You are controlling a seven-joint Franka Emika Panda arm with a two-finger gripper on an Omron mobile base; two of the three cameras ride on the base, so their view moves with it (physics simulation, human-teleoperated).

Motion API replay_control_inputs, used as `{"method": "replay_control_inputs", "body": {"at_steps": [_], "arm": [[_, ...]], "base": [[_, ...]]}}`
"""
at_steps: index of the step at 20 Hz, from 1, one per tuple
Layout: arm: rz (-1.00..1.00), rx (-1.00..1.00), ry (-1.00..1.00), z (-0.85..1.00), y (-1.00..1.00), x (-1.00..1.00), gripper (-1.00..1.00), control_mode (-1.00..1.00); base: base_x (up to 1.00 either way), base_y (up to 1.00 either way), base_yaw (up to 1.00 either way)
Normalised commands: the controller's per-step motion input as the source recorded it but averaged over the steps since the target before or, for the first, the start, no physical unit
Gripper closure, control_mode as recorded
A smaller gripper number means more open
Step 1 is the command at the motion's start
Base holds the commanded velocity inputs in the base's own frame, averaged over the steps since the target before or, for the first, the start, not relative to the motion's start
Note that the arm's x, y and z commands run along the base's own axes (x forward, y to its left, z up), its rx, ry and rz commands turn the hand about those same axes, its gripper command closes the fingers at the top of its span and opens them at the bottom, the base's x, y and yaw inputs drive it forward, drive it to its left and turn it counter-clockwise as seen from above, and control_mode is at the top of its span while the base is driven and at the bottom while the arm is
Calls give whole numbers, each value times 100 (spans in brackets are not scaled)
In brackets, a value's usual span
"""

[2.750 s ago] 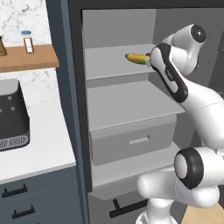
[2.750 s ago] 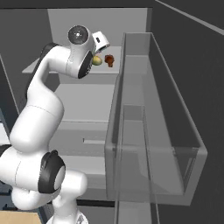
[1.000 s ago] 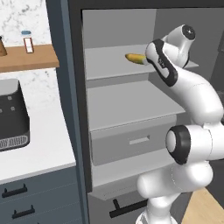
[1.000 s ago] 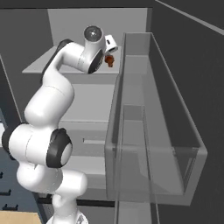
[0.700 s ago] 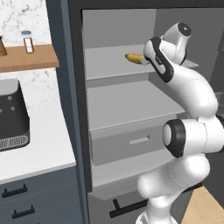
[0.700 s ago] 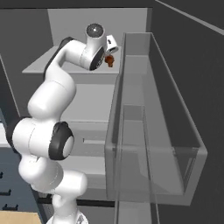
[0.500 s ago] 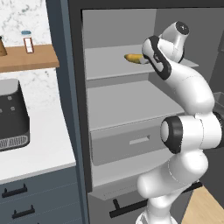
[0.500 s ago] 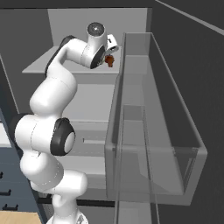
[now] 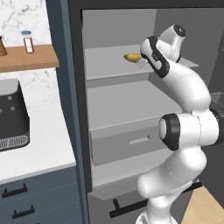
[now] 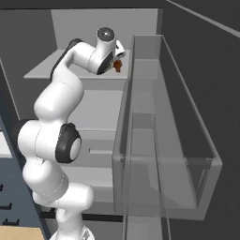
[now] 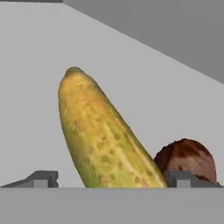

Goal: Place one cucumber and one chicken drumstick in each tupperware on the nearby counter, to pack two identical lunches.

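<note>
A yellow-green cucumber [image 11: 100,135] lies on the upper fridge shelf [image 9: 109,65], and in the left base view the cucumber [image 9: 131,57] shows just left of my hand. A brown chicken drumstick [image 11: 186,159] lies close beside it, also seen as the drumstick [image 10: 117,65] by my hand. My gripper [image 11: 113,179] is open at shelf height, its fingertips [image 11: 41,178] standing either side of the cucumber's near end without touching it. The white counter [image 9: 39,148] lies left of the fridge. The tupperware is out of view.
A black appliance [image 9: 11,118] stands on the counter under a wooden shelf [image 9: 26,59] with a small bottle. Below the upper shelf are a second shelf and a grey drawer [image 9: 131,142]. The open fridge door's clear bin [image 10: 164,140] stands right of the arm.
The arm has stretched up and deeper into the fridge, bringing the hand closer to the cucumber and drumstick. The jaws stayed open; the food has not moved.
</note>
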Motion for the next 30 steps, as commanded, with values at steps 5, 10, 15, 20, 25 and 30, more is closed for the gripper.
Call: {"method": "replay_control_inputs", "body": {"at_steps": [5, 10, 15, 20, 25, 30], "arm": [[6, -5, 3, -42, 25, -21, 100, -100], [1, -11, 1, 9, 7, 6, 100, -100], [0, -8, -23, 28, -5, -55, 100, -100], [0, -2, -30, 30, -5, -72, 100, -100], [0, -1, -6, 88, 0, -61, 100, -100], [0, -4, 9, 80, 0, -64, 100, -100]], "base": [[0, 0, 0], [0, 0, 0], [0, 0, 0], [0, 0, 0], [0, 0, 0], [0, 0, 0]]}}
